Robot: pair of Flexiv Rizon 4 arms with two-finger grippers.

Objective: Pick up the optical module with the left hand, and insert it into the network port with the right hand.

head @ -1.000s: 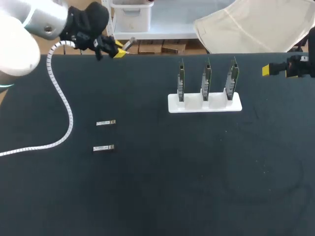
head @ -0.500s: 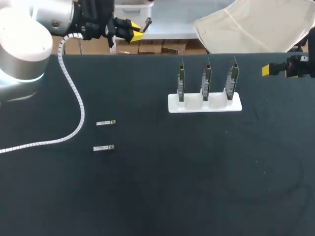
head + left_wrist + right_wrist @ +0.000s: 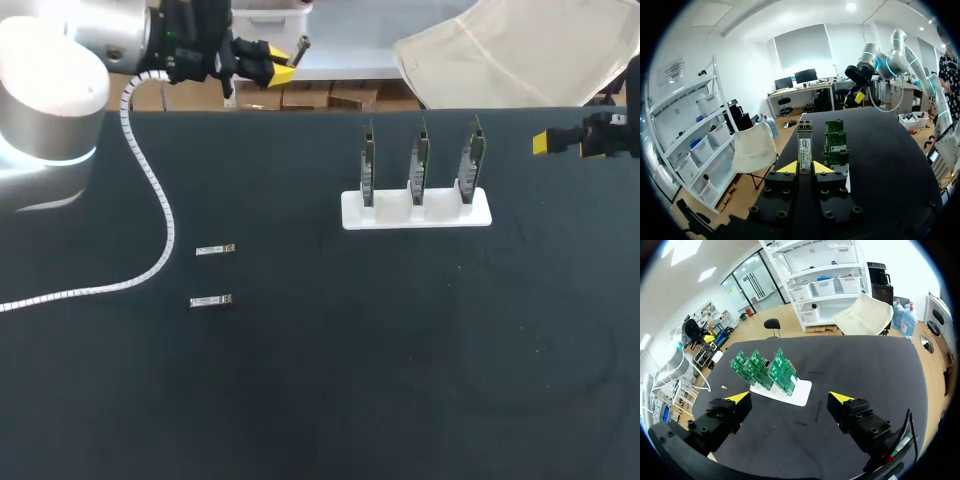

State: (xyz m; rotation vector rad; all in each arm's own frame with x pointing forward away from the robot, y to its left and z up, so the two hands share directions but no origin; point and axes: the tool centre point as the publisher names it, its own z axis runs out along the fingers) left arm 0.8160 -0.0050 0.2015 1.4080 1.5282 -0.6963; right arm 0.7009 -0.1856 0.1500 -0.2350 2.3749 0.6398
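My left gripper (image 3: 272,64) hangs above the table's far left edge, shut on a silver optical module (image 3: 299,46) that sticks out past its yellow tips. In the left wrist view the module (image 3: 804,147) stands upright between the fingers (image 3: 803,167), pointing toward the green boards (image 3: 836,146). Three green network boards (image 3: 418,160) stand in a white holder (image 3: 416,211) at the back middle. My right gripper (image 3: 543,143) hovers open at the far right edge; in its wrist view the gripper (image 3: 792,398) has the boards (image 3: 765,370) ahead of it, nothing between the fingers.
Two more optical modules (image 3: 215,249) (image 3: 211,300) lie flat on the black table's left half. A white coiled cable (image 3: 140,225) from my left arm trails across the left side. In the left wrist view my right arm (image 3: 875,55) shows beyond the boards.
The left arm carried the module rightward and higher along the far edge, then nearly stopped. The right arm stayed still.
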